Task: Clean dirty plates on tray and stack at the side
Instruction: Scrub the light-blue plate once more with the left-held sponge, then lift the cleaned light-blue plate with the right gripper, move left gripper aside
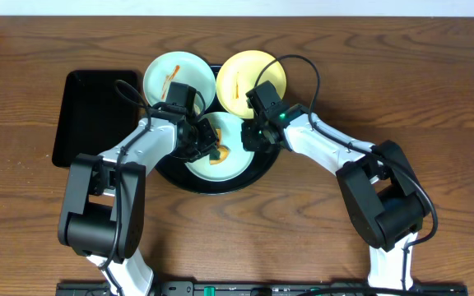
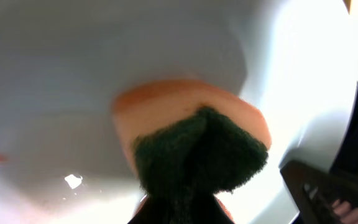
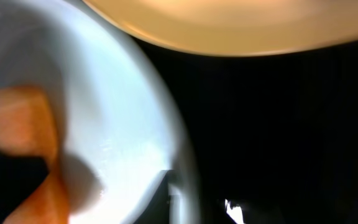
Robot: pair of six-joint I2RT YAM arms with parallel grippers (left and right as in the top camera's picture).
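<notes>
Here, three plates (image 1: 249,70) on the black tray (image 1: 212,187), sponge (image 2: 197,149) in the nearest.

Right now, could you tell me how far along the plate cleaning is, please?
Done: nothing yet; no plate is stacked beside the tray. In hand: the left gripper presses a sponge onto the front blue-green plate. Left: the rear blue-green plate and the yellow plate show sauce streaks; all three need stacking.

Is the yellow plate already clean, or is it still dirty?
Still dirty. In the overhead view the yellow plate carries an orange-red streak on its left half.
</notes>
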